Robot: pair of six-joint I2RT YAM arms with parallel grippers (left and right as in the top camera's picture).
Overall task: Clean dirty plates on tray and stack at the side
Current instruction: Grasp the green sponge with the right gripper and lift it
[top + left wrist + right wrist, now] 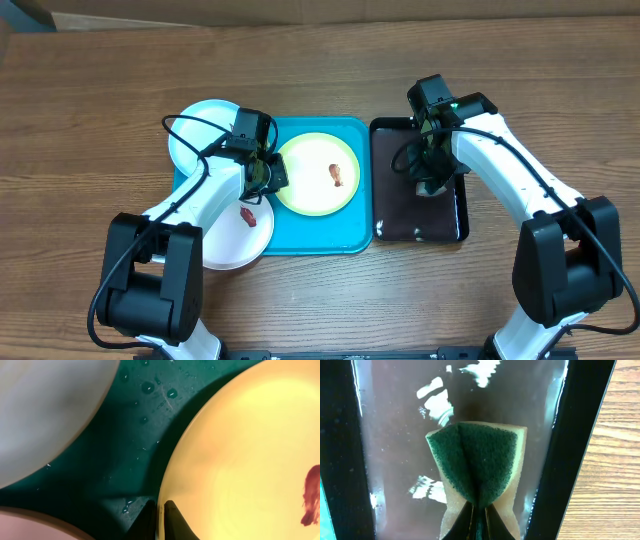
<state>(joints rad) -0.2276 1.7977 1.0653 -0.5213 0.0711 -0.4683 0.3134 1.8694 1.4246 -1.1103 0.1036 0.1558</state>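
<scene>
I have the left gripper (268,178) clamped on the left rim of the yellow-green plate (315,195). In the left wrist view its 2 fingers (173,519) sit close together with the thin plate edge pinched between them. That plate lies on the tray (300,235), right of the tray's middle, and carries 1 red-brown food bit (337,176) near its centre. I cannot tell whether the gripped rim is raised off the tray floor. Water drops (172,393) bead on the tray beside it. The blue plate (200,130) sits at the tray's far-left corner, partly over the rim and partly on the table (100,80). The white plate (235,248) sits at the near-left side, also overlapping the tray's edge, with my left arm crossing above it and 1 red bit (247,214) on its upper part. The 3 plates are apart from each other, none stacked. To the right, just beside the tray, stands the black tray (395,210), its floor wet and shiny. My right gripper (432,185) is raised above it, jaws squeezed tight on the sponge (477,460), which is folded inward, green face up with the pale backing showing at its edges.
</scene>
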